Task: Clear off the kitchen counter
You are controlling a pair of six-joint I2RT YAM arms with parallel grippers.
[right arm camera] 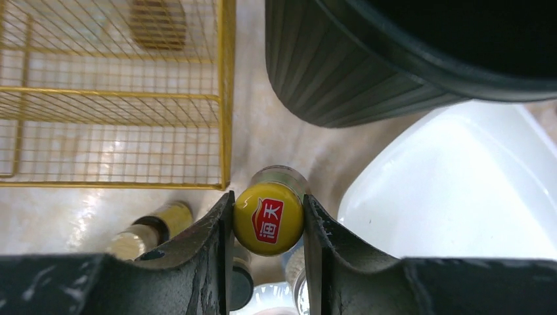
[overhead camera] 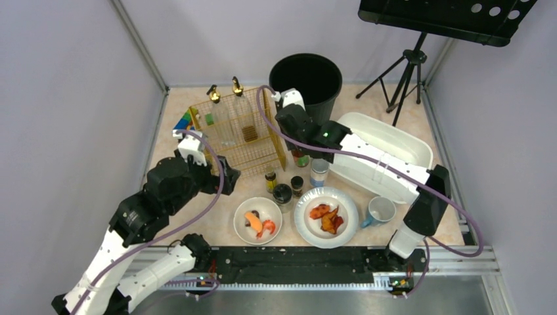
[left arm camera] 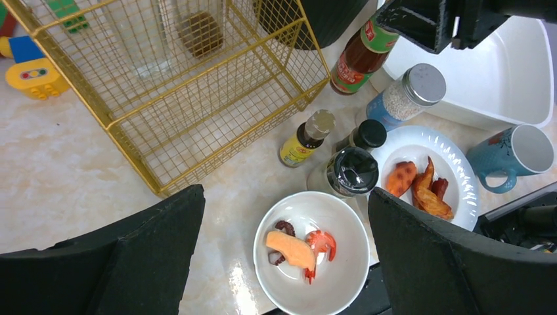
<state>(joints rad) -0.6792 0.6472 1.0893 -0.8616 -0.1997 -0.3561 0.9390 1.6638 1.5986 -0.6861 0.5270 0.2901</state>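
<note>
The beige-peach kitchen counter (overhead camera: 220,216) carries dishes and bottles. My right gripper (right arm camera: 268,216) is shut on the yellow cap of a brown sauce bottle (right arm camera: 268,220), which stands between the gold wire rack (overhead camera: 243,134) and the white tub (overhead camera: 387,154). The bottle also shows in the left wrist view (left arm camera: 358,59) and the top view (overhead camera: 301,159). My left gripper (left arm camera: 286,197) is open and empty. It hovers above the counter just left of a white bowl (left arm camera: 341,275) holding shrimp and other food.
A plate (overhead camera: 348,210) of chicken wings and a blue mug (overhead camera: 379,211) sit at the front right. A silver-lidded jar (overhead camera: 319,172) and small bottles (overhead camera: 270,178) stand mid-counter. A black bin (overhead camera: 306,75) and a tripod (overhead camera: 407,72) stand at the back. Toy blocks (overhead camera: 184,121) lie left of the rack.
</note>
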